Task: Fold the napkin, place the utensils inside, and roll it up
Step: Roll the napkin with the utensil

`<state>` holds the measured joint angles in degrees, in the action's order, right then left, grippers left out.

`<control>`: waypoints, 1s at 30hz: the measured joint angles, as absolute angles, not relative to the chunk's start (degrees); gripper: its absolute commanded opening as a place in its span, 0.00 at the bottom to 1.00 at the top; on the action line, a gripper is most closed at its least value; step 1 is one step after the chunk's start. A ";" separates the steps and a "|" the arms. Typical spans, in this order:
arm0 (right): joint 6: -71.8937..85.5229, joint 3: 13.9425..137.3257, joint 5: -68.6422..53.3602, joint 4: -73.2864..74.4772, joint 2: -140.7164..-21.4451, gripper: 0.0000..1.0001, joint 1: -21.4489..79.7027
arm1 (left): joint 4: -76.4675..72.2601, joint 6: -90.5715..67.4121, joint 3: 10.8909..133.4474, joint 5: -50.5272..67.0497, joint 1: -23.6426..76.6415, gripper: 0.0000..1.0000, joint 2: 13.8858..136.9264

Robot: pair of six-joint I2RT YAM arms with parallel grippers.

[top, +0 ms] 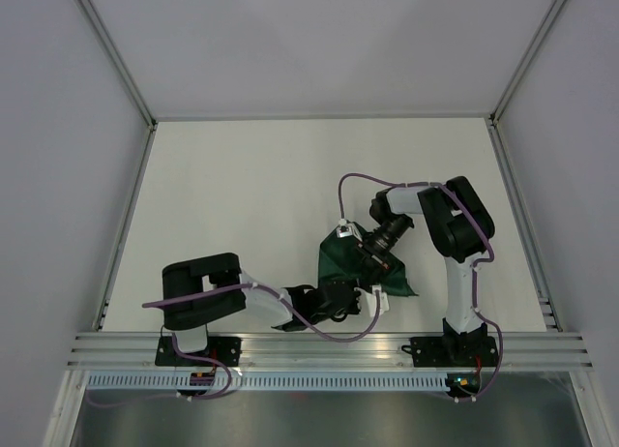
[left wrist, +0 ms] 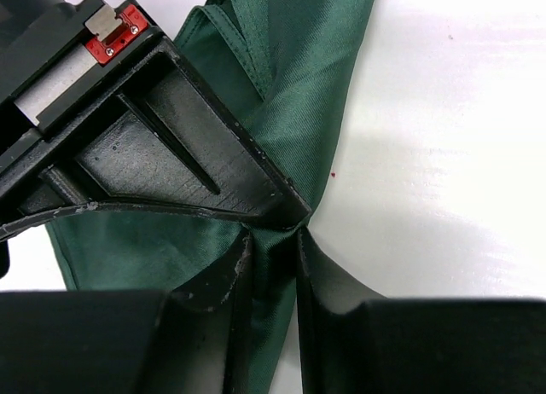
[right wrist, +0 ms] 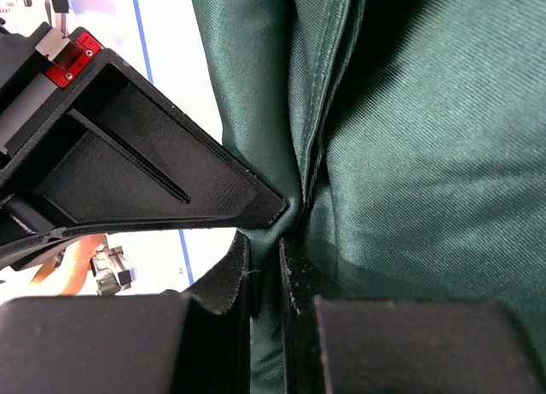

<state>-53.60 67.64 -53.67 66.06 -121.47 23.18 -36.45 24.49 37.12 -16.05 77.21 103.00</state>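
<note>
The left gripper (left wrist: 271, 240) is clamped tight on a pinched fold of the napkin (left wrist: 299, 87), dark green cloth squeezed between its two black fingers (left wrist: 226, 279). The right gripper (right wrist: 266, 240) bites a fold of the same napkin (right wrist: 426, 155) in the same way, with a stitched hem running up from between its fingers (right wrist: 223, 279). Seen from above, the left gripper (top: 334, 297) and right gripper (top: 372, 263) sit close together near the front middle of the white table (top: 251, 195). The napkin (top: 337, 261) is bunched between and around them in deep creases, one corner spreading right toward the right arm's base and another trailing left under the left arm. Whether any of the cloth is lifted off the table cannot be told.
</note>
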 measured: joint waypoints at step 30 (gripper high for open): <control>-49.17 55.88 -45.76 45.91 -86.43 0.60 12.99 | -33.12 -1.10 40.14 22.24 56.69 0.02 103.61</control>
